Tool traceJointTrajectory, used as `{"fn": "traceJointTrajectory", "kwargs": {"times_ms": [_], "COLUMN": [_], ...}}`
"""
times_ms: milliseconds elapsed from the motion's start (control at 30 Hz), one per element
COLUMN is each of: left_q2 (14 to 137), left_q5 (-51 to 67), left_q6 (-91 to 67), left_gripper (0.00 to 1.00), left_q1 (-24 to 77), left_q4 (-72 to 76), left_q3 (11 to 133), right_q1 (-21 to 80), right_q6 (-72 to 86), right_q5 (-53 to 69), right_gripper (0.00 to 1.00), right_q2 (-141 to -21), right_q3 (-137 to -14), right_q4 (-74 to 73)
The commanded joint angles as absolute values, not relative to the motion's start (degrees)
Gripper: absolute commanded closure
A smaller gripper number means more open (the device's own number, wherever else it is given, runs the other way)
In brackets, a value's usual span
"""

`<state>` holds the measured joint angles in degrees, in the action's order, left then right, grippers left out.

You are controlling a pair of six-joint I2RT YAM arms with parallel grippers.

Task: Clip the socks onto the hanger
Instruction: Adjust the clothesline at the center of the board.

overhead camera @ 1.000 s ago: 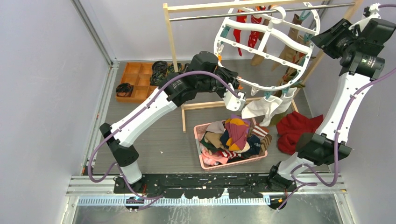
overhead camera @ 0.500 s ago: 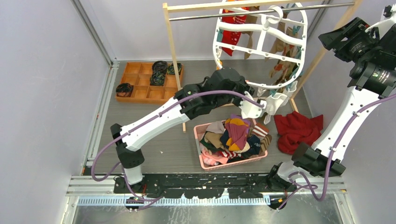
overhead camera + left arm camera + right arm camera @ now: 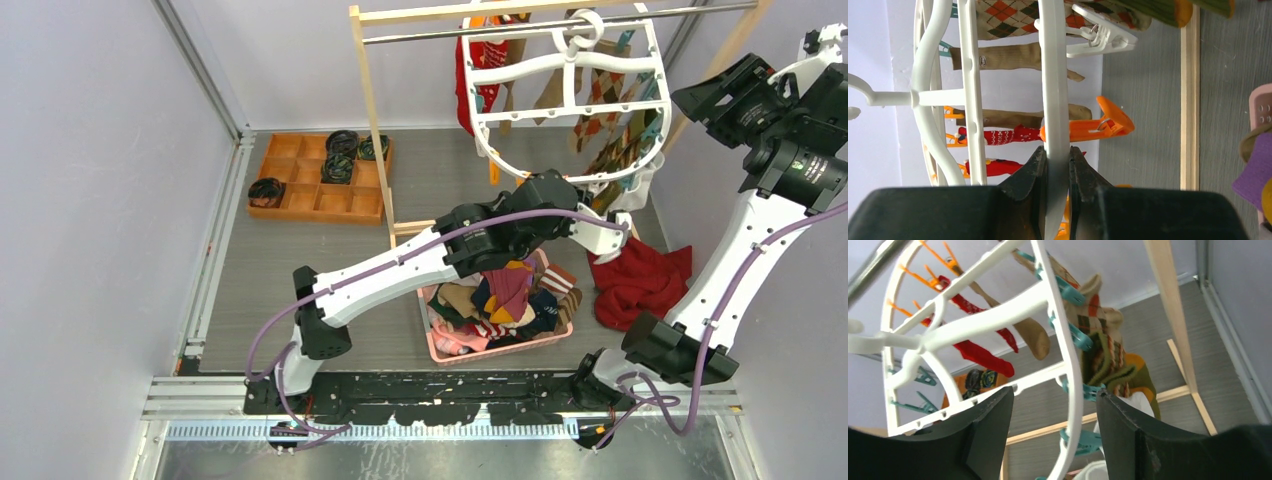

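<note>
Our left gripper (image 3: pixel 1058 159) is clamped on the white rim of the hanger (image 3: pixel 1054 75); we should grip firmly and turn slowly so the pegged socks (image 3: pixel 1008 56) don't swing loose.

The hanger (image 3: pixel 1054 75) rim sits between the left gripper's (image 3: pixel 1057 155) fingers (image 3: pixel 1034 172), a peg (image 3: pixel 1088 129) just beyond their tips; the basket (image 3: pixel 450 355) lies near them, socks (image 3: pixel 510 290) in it.
</note>
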<state>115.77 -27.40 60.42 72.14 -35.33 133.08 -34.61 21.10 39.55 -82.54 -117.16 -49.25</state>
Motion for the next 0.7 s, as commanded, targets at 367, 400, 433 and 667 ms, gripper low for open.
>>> {"fn": "traceJointTrajectory", "kwargs": {"times_ms": [367, 400, 433, 667], "left_q2": [116.9, 117.0, 117.2, 116.7], "left_q5": [-31.2, -31.0, -30.8, -29.1], "left_q6": [56.8, 56.7, 56.6, 55.2], "left_gripper": [0.89, 0.89, 0.89, 0.87], "left_q1": [72.1, 72.1, 72.1, 72.6], "left_q4": [-21.8, -21.7, -21.6, -21.9], "left_q3": [138.3, 138.3, 138.3, 138.0], "right_q1": [-33.4, -32.9, -32.4, -31.6], "right_q6": [16.8, 17.1, 17.2, 18.2], "right_q5": [36.0, 36.0, 35.9, 33.9], "right_gripper": [0.47, 0.48, 0.49, 0.69], "right_q2": [-81.0, -80.9, -80.9, -83.4], "right_q3": [-112.8, -112.4, -112.0, -114.5], "right_q4": [-56.1, -56.1, -56.1, -56.0]}}
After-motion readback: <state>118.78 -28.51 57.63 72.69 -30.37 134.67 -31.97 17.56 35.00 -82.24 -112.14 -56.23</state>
